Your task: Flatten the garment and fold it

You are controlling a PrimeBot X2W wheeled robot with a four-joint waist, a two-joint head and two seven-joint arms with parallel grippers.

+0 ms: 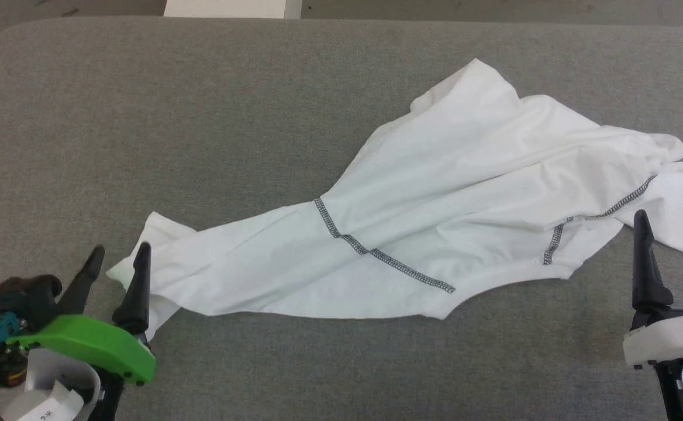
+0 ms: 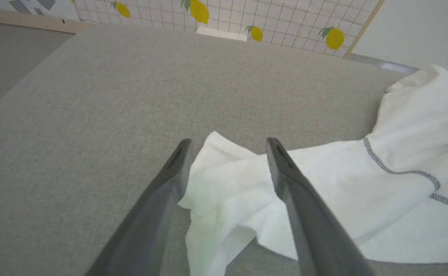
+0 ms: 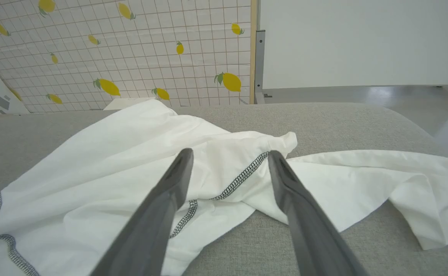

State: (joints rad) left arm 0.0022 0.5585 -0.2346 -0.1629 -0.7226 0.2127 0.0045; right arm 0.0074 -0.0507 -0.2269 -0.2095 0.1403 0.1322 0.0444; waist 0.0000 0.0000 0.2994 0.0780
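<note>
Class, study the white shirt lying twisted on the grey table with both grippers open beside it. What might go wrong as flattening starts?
1. The sleeve end by the open left gripper is doubled over; closing there may pinch several layers and keep the fold.
2. The other sleeve lies near the table's rounded edge; a pull by the right gripper might drag it off.
3. The shirt is twisted; tugging both ends may tighten creases.
</note>
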